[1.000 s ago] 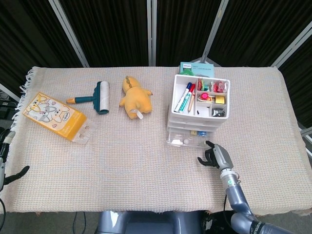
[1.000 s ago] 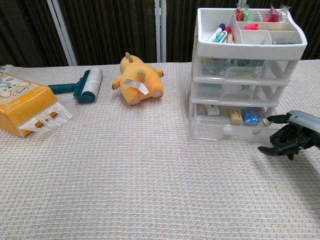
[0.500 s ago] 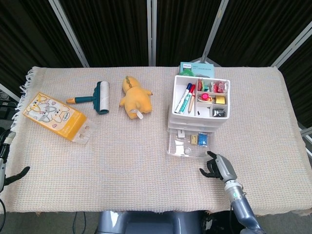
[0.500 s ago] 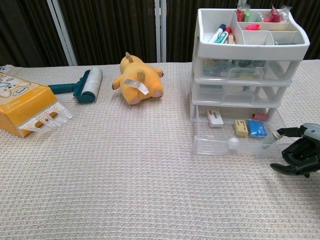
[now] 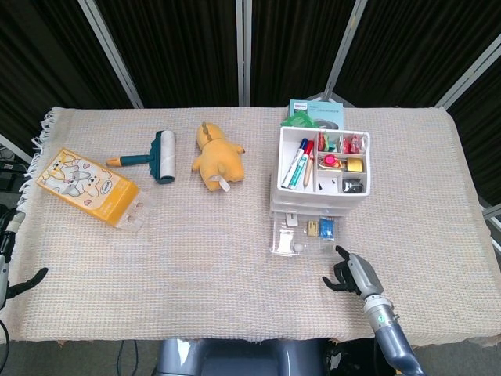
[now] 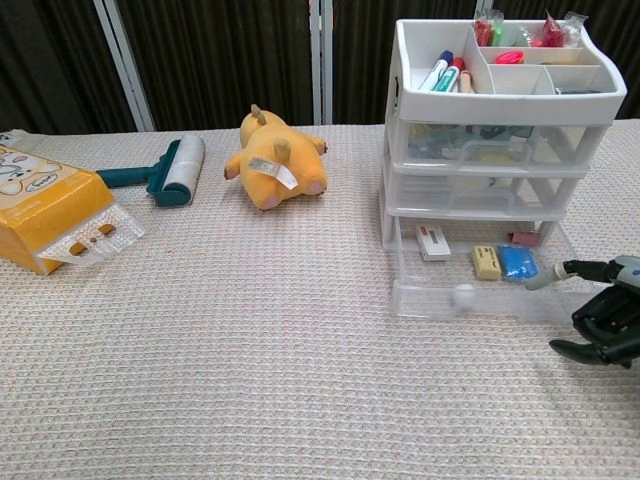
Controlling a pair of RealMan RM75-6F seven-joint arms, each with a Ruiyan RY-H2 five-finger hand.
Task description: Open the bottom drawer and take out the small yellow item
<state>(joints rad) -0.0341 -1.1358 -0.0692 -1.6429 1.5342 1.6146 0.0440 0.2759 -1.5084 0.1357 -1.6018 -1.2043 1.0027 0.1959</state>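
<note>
The white drawer unit [image 5: 322, 168] [image 6: 490, 150] stands at the right of the table, and its clear bottom drawer [image 5: 305, 249] [image 6: 470, 300] is pulled out. Inside lie the small yellow item [image 5: 311, 229] [image 6: 486, 262], a blue item [image 6: 517, 262], a white piece [image 6: 433, 242] and a pink piece [image 6: 522, 238]. My right hand [image 5: 350, 272] [image 6: 612, 322] sits just right of the drawer's front corner with its fingers curled and nothing in them. One pale-tipped finger [image 6: 545, 280] touches that corner. Only a dark sliver of my left hand [image 5: 23, 280] shows at the left edge.
A yellow plush toy [image 5: 218, 157] [image 6: 277, 158], a teal lint roller [image 5: 156, 155] [image 6: 165, 170] and an orange carton [image 5: 88, 186] [image 6: 45, 210] lie on the left half of the cloth. The unit's top tray [image 5: 344, 188] holds pens and small items. A green booklet [image 5: 313, 112] lies behind the unit.
The bottom drawer has slid out from partly open to wide open. My right hand has drawn back with it toward the table's near edge. The unit has shifted slightly.
</note>
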